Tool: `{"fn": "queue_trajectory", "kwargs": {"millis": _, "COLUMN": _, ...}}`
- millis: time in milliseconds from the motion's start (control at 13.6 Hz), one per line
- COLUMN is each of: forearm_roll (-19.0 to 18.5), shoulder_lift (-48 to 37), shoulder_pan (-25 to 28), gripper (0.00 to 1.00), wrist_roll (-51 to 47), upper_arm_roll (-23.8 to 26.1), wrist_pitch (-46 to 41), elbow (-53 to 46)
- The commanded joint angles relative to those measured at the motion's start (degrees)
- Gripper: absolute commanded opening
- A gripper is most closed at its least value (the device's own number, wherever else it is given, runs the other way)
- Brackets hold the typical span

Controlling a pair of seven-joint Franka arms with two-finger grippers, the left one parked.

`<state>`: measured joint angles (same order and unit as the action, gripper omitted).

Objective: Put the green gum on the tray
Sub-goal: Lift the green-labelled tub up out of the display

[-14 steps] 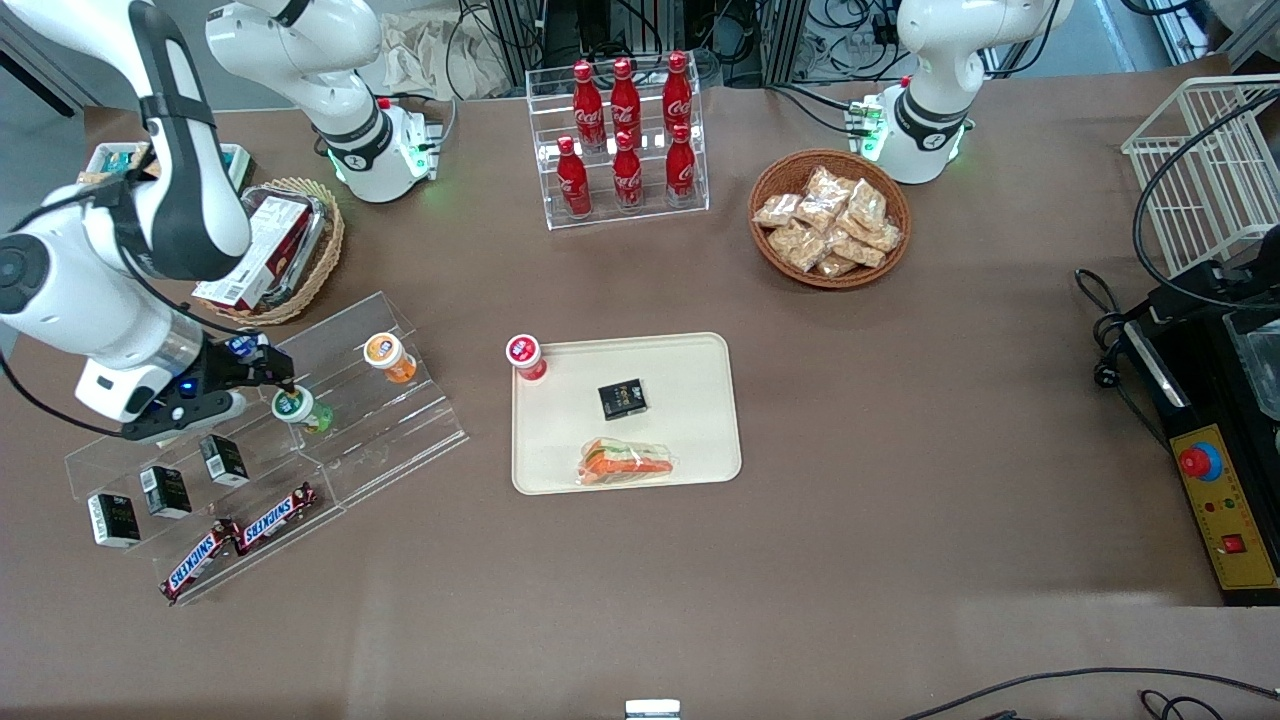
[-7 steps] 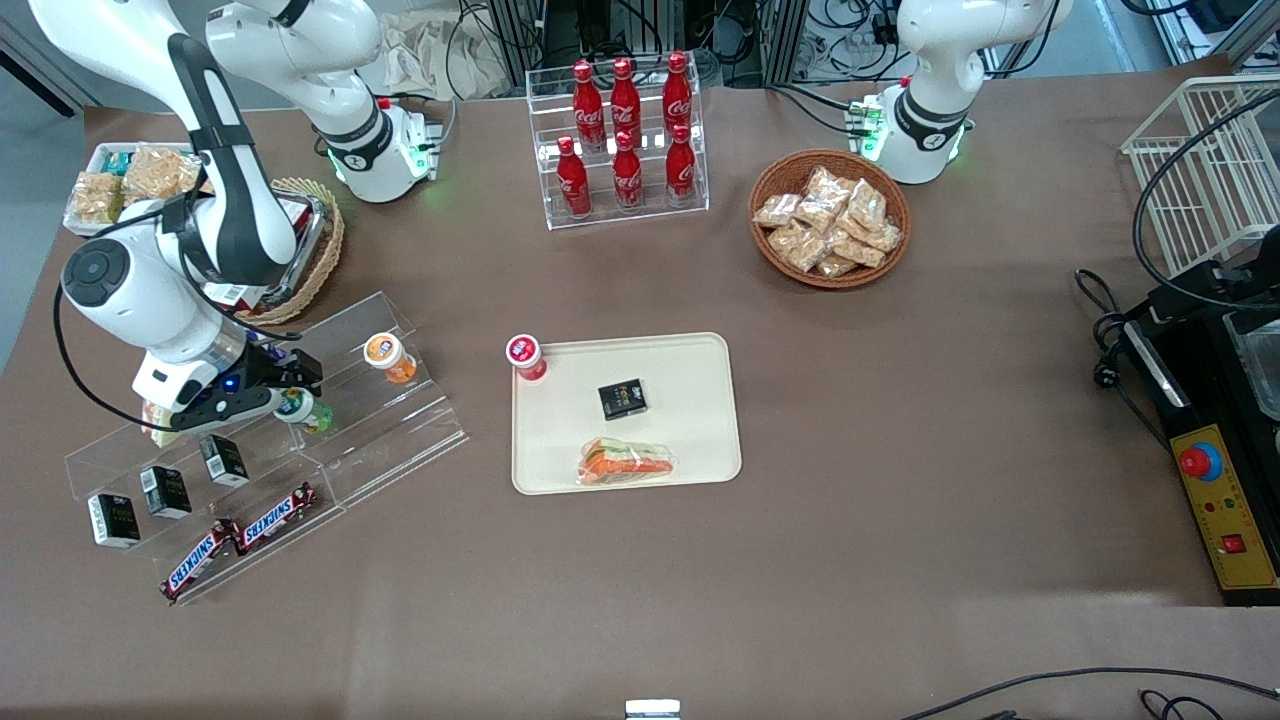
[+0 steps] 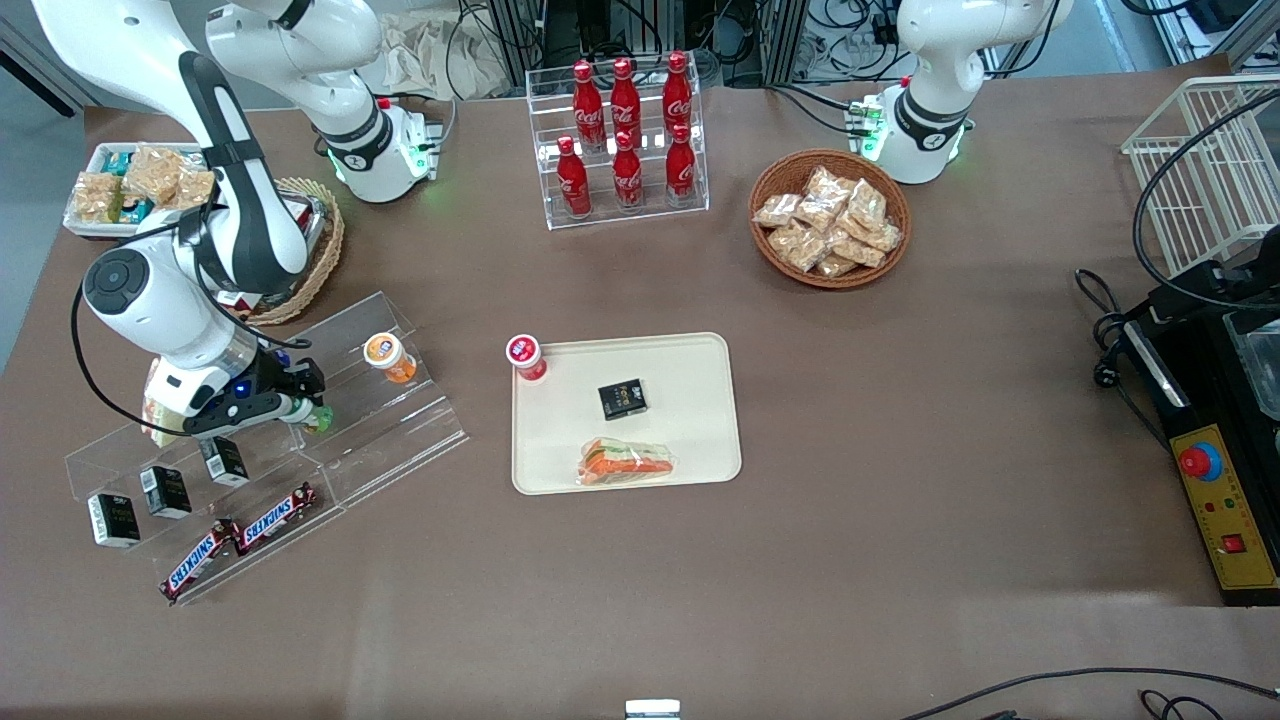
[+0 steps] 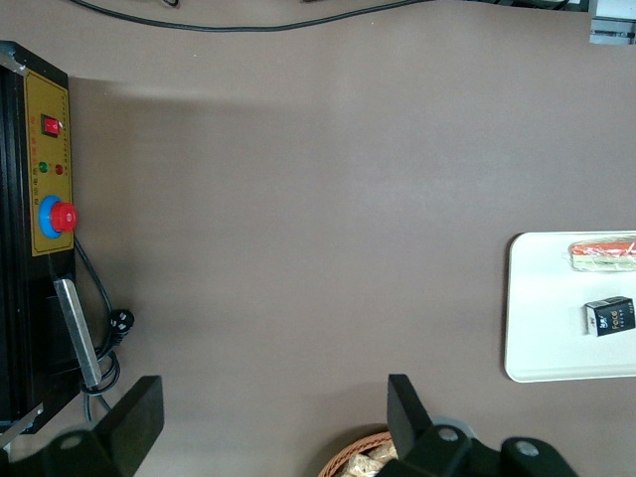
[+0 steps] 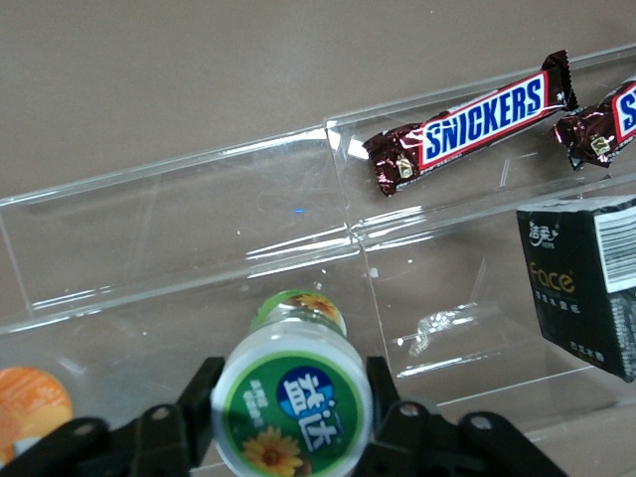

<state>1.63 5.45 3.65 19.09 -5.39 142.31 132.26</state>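
Right wrist view shows the green gum [image 5: 292, 402] standing upright between the two fingers of the tool [image 5: 288, 417], which are closing on its white cap from either side, on the middle step of the clear stepped stand [image 5: 199, 229]. Half a second ago the tool was beside the bottle at a slightly greater height; it has since settled lower over it, and the arm's elbow has swung a little nearer the stand.

On that stand, an orange-labelled bottle [image 3: 388, 357] sits on the same step as the green gum, three small black boxes [image 3: 165, 490] sit on its own step toward the working arm's end, and two Snickers bars [image 3: 240, 535] lie on the lowest step.

Toward the parked arm's end, well apart from the tool, the tray [image 3: 700, 400] holds a black box [image 3: 622, 398] and a wrapped sandwich [image 3: 627, 463]; a red-labelled bottle [image 3: 526, 357] stands at its corner. Bare tabletop [image 3: 480, 300] lies between stand and tray.
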Motion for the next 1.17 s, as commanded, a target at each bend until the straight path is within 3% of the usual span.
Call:
{"fn": "queue_trajectory", "kwargs": {"millis": 0, "forearm_roll": 1.0, "shoulder_lift": 0.0, "shoulder_pan": 0.5, "gripper": 0.36, "wrist_roll": 0.3, "upper_arm_roll": -0.3, "wrist_pitch": 1.0, "elbow": -0.2}}
{"fn": "queue_trajectory", "kwargs": {"millis": 294, "forearm_roll": 1.1, "shoulder_lift": -2.4, "shoulder_pan": 0.5, "gripper": 0.37, "wrist_roll": 0.2, "upper_arm_roll": -0.1, "wrist_pitch": -1.1, "elbow": -2.2}}
{"fn": "queue_trajectory", "kwargs": {"millis": 807, "forearm_roll": 1.3, "shoulder_lift": -4.9, "shoulder_pan": 1.7, "gripper": 0.37, "wrist_roll": -5.5, "upper_arm_roll": 0.4, "wrist_pitch": -42.7, "elbow": -32.2}}
{"fn": "queue_trajectory", "kwargs": {"millis": 1101, "forearm_roll": 1.4, "shoulder_lift": -4.8, "shoulder_pan": 4.8, "gripper": 0.37, "wrist_roll": -13.4, "upper_arm_roll": 1.8, "wrist_pitch": -55.1, "elbow": -44.1}}
